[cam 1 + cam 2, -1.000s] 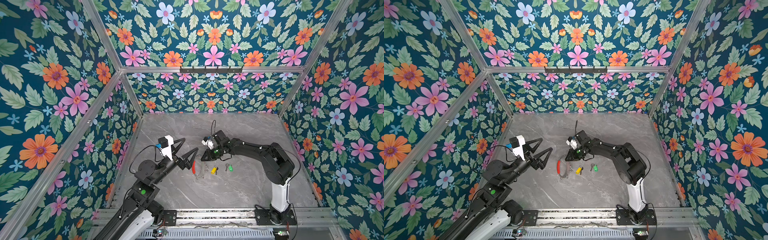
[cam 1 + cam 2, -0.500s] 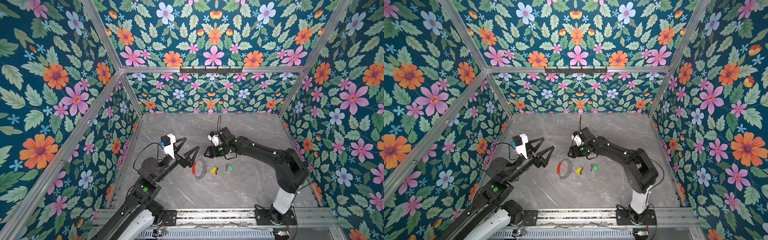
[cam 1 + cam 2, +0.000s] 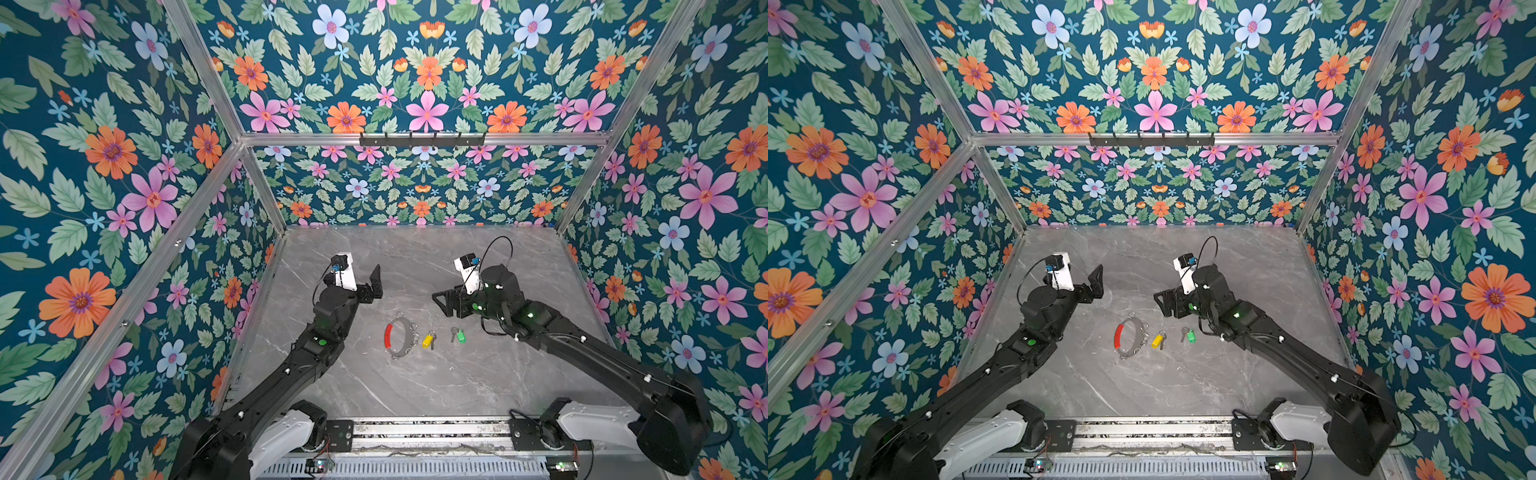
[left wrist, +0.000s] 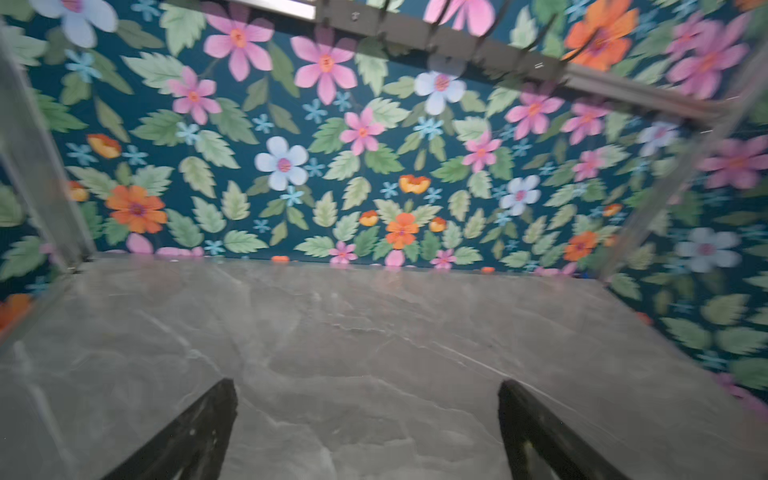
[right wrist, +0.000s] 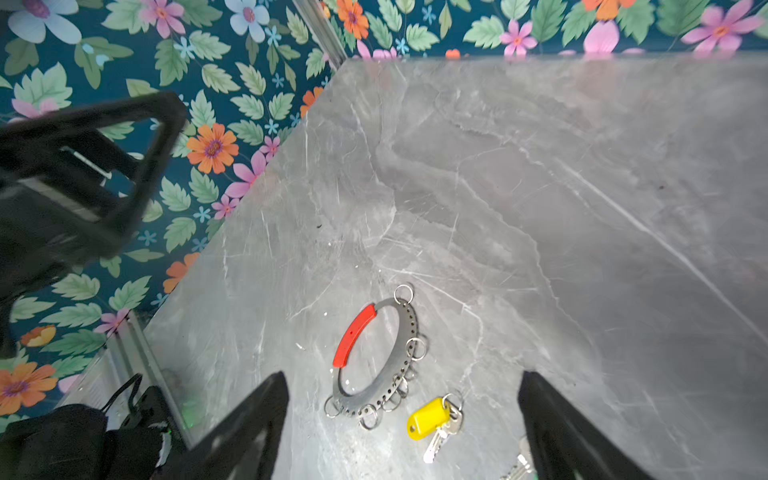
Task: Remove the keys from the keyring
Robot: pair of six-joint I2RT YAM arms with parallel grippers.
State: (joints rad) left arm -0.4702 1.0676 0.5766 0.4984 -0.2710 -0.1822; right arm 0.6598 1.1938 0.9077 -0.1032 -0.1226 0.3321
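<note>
Your keyring [image 5: 397, 374] lies flat near the middle of the table [image 3: 415, 386], its long axis running far to near in both top views, with the red sleeve [image 3: 388, 336] on its left arc. Just right of it, and apart from it, lie the yellow key [image 5: 428, 417], blade pointing roughly toward the near edge, and then the green key [image 3: 458, 335]. Your left gripper [image 4: 365, 432] and right gripper [image 5: 403, 378] hover with fingers spread wide, gripping nothing. The green key is cut off in the right wrist view, and the left wrist view is blurred.
</note>
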